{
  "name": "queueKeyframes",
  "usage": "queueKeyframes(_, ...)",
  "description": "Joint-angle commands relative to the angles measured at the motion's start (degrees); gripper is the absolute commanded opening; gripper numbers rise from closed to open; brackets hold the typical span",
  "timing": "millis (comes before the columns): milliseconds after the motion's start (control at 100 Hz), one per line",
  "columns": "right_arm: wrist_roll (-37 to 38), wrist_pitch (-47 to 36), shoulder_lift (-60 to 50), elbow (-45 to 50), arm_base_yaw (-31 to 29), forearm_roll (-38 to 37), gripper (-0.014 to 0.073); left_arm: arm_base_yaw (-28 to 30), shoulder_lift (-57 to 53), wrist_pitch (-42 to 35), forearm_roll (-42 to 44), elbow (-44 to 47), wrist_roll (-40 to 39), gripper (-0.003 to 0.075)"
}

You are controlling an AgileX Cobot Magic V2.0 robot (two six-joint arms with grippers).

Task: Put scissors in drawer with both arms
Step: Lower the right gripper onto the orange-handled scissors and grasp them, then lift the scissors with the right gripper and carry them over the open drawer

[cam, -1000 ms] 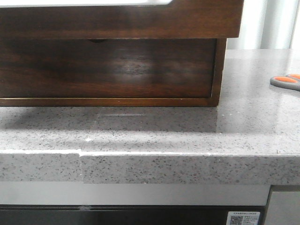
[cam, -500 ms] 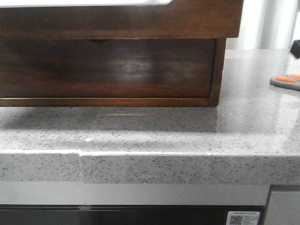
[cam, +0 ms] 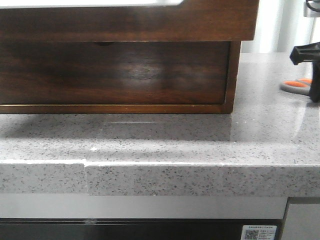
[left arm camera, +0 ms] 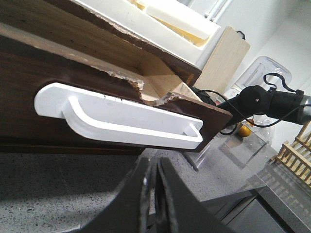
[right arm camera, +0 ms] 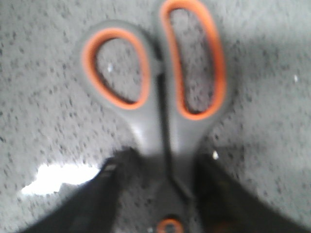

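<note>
The scissors [right arm camera: 160,92] have grey handles with orange linings and lie flat on the speckled counter; they also show at the right of the front view [cam: 295,85]. My right gripper [right arm camera: 163,172] is open, its fingers on either side of the scissors' neck near the pivot; it shows in the front view [cam: 312,75] just above them. The drawer [left arm camera: 97,87] is dark brown wood with a broad white handle [left arm camera: 121,121] and stands pulled out; it tops the front view [cam: 125,22]. My left gripper [left arm camera: 153,167] is shut and empty, just below the handle.
A lower drawer [cam: 115,75] with a small half-round notch sits under the pulled-out one. The counter's front edge [cam: 160,165] runs across the front view. A wooden board [left arm camera: 226,58], a clear jar [left arm camera: 265,73] and a wooden rack [left arm camera: 296,155] stand beyond the cabinet.
My right gripper has come into the front view from the right and now hangs over the scissors, hiding part of them. The drawer has not moved.
</note>
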Motion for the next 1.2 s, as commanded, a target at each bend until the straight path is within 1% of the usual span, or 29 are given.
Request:
queueKeyframes(0,0.0,2.7,-0.2,-0.3,-0.1,-0.3,-0.0016,-0.1,0.8,-1.4,-2.7,-2.0,0.1,-0.0019)
queueKeyframes(30,0.0,3.0,-0.3,-0.3,-0.1,-0.3,-0.0082,-0.1,0.8,-1.4,-2.7,-2.0,0.1,-0.0019)
queueKeyframes(150,0.0,3.2,-1.0,-0.3,-0.2,-0.3,-0.0071,-0.1,0.8,-1.4,-2.7,-2.0,0.1,-0.0019)
queueKeyframes(250,0.0,2.6,-3.9,-0.4,-0.1,0.0,-0.0071,-0.1,0.8,-1.4,-2.7,-2.0,0.1,-0.0019)
queueKeyframes(350,0.0,1.5,-10.0,-0.4,-0.1,0.4,-0.0071,-0.1,0.8,-1.4,-2.7,-2.0,0.1,-0.0019)
queueKeyframes(420,0.0,-0.1,-15.2,-0.6,0.0,2.6,-0.0071,-0.1,0.8,-1.4,-2.7,-2.0,0.3,-0.0019)
queueKeyframes(510,-1.7,-1.1,-21.9,-2.1,1.5,4.1,-0.0071,-0.1,0.8,-1.4,-2.2,-2.0,0.9,-0.0019)
queueKeyframes(630,-4.5,-1.2,-28.6,-6.4,6.5,4.1,-0.0071,-0.1,0.8,-1.4,-1.8,-2.0,1.0,-0.0019)
queueKeyframes(720,-6.5,-1.2,-31.5,-10.7,11.7,4.1,-0.0071,-0.1,0.8,-1.4,-1.8,-2.0,1.1,-0.0019)
queueKeyframes(810,-7.3,-1.2,-32.2,-15.2,17.2,4.1,-0.0071,-0.1,0.8,-1.4,-1.6,-2.0,1.1,-0.0019)
queueKeyframes(950,-10.7,-1.2,-31.7,-20.6,25.0,4.1,-0.0071,-0.1,0.8,-1.4,-1.6,-2.0,1.1,-0.0019)
queueKeyframes(1070,-17.0,-1.4,-30.1,-23.2,31.7,4.1,-0.0071,-0.1,0.8,-1.4,-1.6,-2.0,1.1,-0.0019)
queueKeyframes(1190,-27.1,-1.4,-27.1,-23.7,37.8,4.1,-0.0071,-0.1,0.8,-1.4,-1.6,-2.0,1.1,-0.0019)
